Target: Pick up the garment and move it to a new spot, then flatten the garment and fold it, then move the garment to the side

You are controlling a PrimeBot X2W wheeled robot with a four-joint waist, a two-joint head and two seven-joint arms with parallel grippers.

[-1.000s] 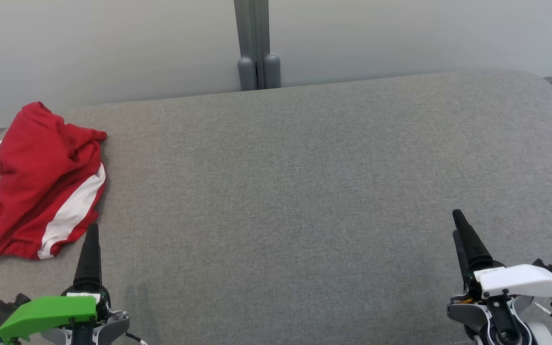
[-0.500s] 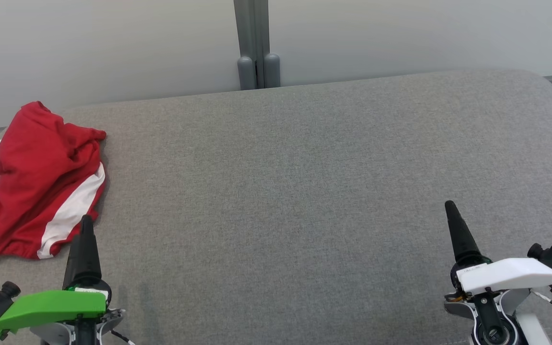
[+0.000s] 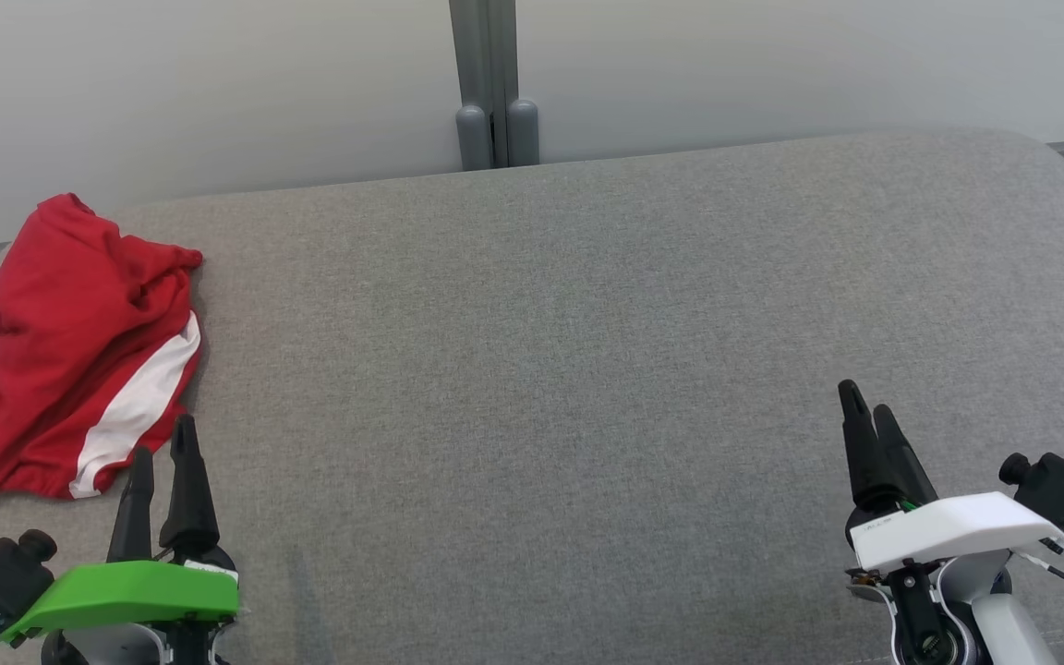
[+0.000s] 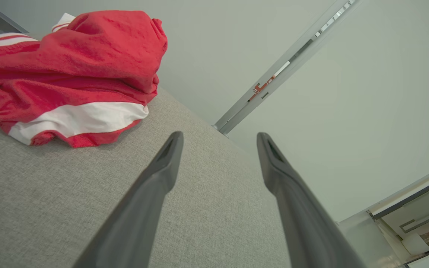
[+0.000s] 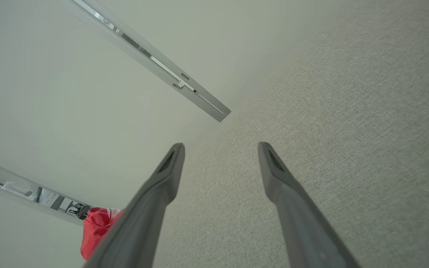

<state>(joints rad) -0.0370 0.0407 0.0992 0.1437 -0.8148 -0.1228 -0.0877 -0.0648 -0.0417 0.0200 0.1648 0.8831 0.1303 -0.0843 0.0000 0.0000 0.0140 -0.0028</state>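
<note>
Garment (image 3: 79, 351) crumpled, untouched. I have left gripper (image 3: 163, 437) and right gripper (image 3: 866, 397) wide open, empty; every step remains.

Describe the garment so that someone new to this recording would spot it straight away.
Take the wide grey cushion before the robot. At its left edge, just ahead of the left gripper, lies a crumpled garment. It is bright red with white stripes, against the plain grey fabric around it.

Likely office/lab bay: white panels (image 3: 218, 92) and grey post (image 3: 492, 83) top centre, grey upholstered bench (image 3: 587, 369), desk clutter (image 5: 52, 199) lower left of right wrist view.
</note>
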